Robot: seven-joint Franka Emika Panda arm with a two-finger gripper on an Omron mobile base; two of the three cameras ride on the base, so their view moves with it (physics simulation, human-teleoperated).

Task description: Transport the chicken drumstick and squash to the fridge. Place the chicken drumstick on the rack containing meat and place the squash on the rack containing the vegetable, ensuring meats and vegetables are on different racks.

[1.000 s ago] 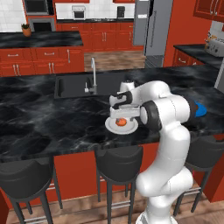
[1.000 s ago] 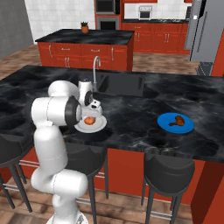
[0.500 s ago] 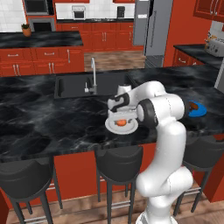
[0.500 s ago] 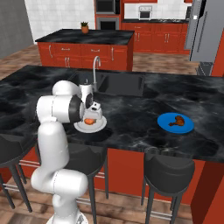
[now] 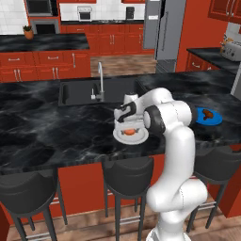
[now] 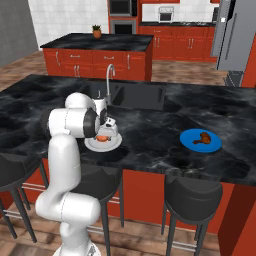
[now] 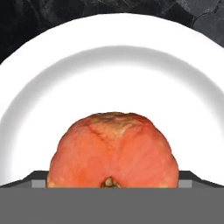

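Orange-red squash (image 7: 113,151) on white plate (image 7: 52,83), claw (image 5: 128,126) lower than before, jaws wide, seemingly straddling it

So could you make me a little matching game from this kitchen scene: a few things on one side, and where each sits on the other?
Things:
1. squash
2. chicken drumstick
3. potted plant
4. claw

Places:
A. on the blue plate
B. on the far counter
C. low over the squash, fingers spread
D. on the white plate

Pairs: 1-D, 2-A, 3-B, 4-C
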